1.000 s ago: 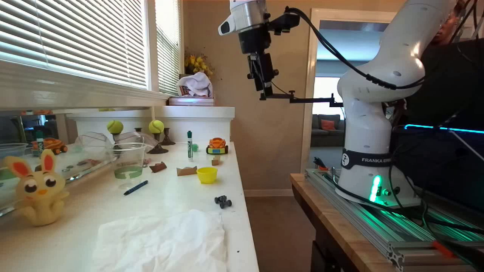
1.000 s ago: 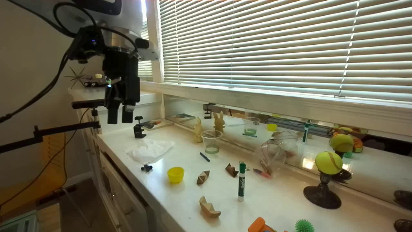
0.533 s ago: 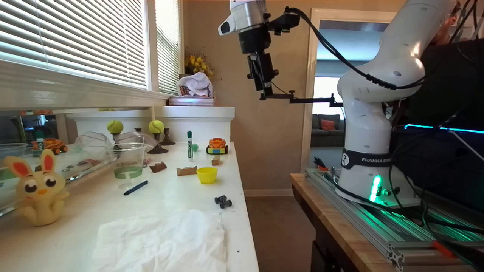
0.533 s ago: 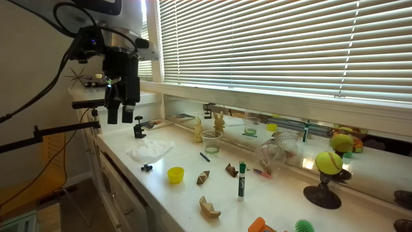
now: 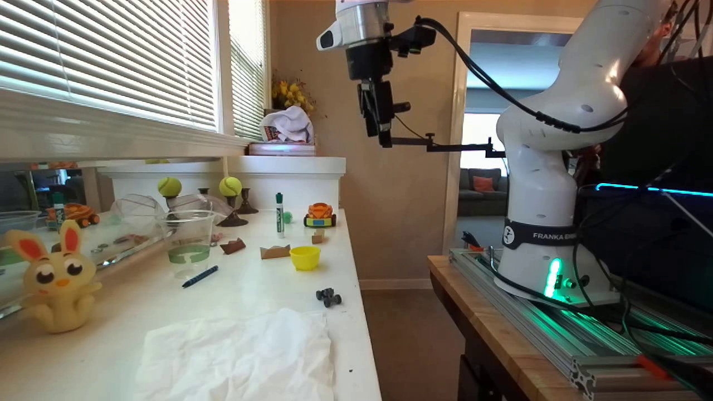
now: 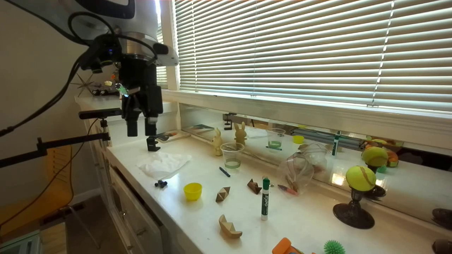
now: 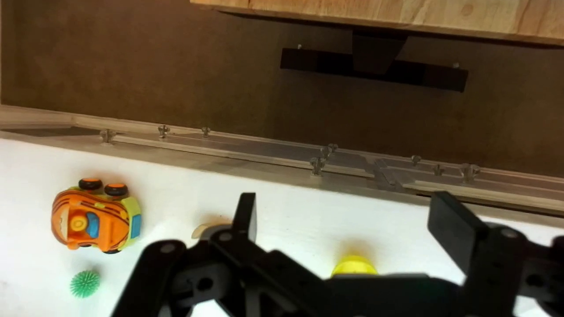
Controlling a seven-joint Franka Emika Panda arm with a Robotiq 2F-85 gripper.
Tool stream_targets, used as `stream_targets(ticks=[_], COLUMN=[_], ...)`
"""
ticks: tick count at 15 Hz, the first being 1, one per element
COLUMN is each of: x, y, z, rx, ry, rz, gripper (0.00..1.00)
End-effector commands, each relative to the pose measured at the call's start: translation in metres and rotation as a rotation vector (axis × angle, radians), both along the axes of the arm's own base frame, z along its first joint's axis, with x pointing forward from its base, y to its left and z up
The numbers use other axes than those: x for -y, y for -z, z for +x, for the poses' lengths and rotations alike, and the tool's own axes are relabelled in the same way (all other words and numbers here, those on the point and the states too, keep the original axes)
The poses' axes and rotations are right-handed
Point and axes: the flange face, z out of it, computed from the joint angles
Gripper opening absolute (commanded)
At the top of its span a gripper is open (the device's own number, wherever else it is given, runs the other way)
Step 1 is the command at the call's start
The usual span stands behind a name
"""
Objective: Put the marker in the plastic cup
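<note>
The marker [image 5: 279, 216] is green and white with a dark label. It stands upright on the white counter, and it also shows in an exterior view [image 6: 265, 201]. The clear plastic cup [image 5: 188, 239], with a greenish band near its base, stands upright by the mirror in both exterior views [image 6: 232, 155]. My gripper [image 5: 379, 139] is high above the counter, apart from both. It also shows in an exterior view [image 6: 141, 130]. In the wrist view its jaws [image 7: 346, 215] are wide apart with nothing between them. The marker and the cup are out of the wrist view.
A yellow cup [image 6: 192, 191], wooden pieces [image 6: 229, 227], a dark pen [image 5: 200, 277] and a bunny figure [image 5: 61, 278] are on the counter. An orange toy car [image 7: 94, 220] and tennis balls on dark stands [image 6: 360, 178] are nearby. A mirror runs along the back.
The arm stays still between the earlier frames, then my gripper shifts slightly over toward the counter side and turns a little. The objects on the counter have not moved.
</note>
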Motion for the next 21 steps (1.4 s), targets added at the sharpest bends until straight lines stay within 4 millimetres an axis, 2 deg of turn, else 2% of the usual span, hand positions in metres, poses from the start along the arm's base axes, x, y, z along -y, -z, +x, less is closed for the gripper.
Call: stream_targets(ticks=[1, 4, 9, 10, 12, 16, 18, 21], x=[0.024, 0.049, 0.109, 0.094, 0.102, 0.094, 0.093, 0.103], y=[0.022, 0.031, 0.025, 0.032, 0.033, 0.033, 0.031, 0.034], z=[0.016, 0.024, 0.036, 0.032, 0.031, 0.032, 0.033, 0.046], rx=[-0.042, -0.044, 0.096, 0.053, 0.058, 0.054, 0.092, 0.16], ry=[0.055, 0.024, -0.104, -0.064, -0.06, -0.074, -0.17, -0.236], rz=[0.016, 0.12, 0.246, 0.201, 0.207, 0.199, 0.16, 0.158], gripper=[1.0, 1.0, 1.0, 1.0, 1.0, 1.0, 1.0, 1.0])
